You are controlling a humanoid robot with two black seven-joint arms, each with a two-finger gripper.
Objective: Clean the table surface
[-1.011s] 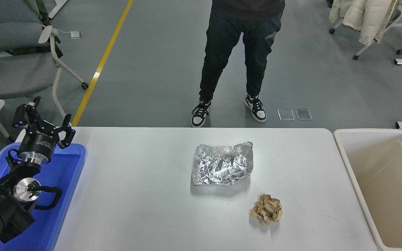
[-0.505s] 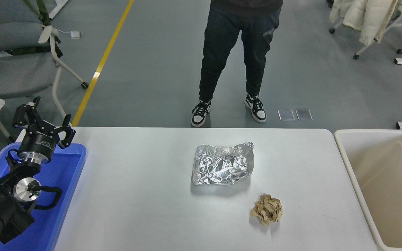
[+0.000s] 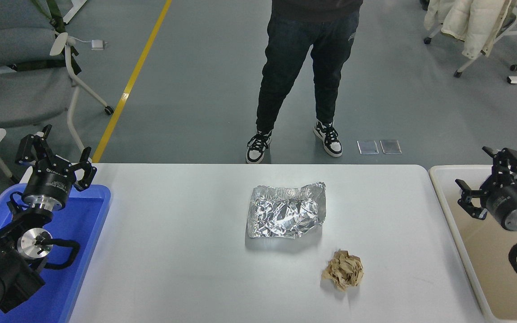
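Observation:
The white table surface [image 3: 186,233] fills the lower part of the view. A crumpled sheet of silver foil [image 3: 286,211] lies near its middle. A crumpled ball of brown paper [image 3: 343,269] lies in front of the foil, to the right. My right gripper [image 3: 487,172] is open and empty, above the beige bin at the right, well apart from both pieces. My left gripper [image 3: 56,150] is open and empty, parked above the blue tray at the left.
A blue plastic tray [image 3: 85,251] lies at the table's left end. A beige rectangular bin [image 3: 453,224] stands off the right end. A person [image 3: 305,76] stands at the far side. A grey chair stands at the back left.
My right arm has come into view from the right edge and risen above the beige bin. The foil, the paper ball and the left arm have not moved.

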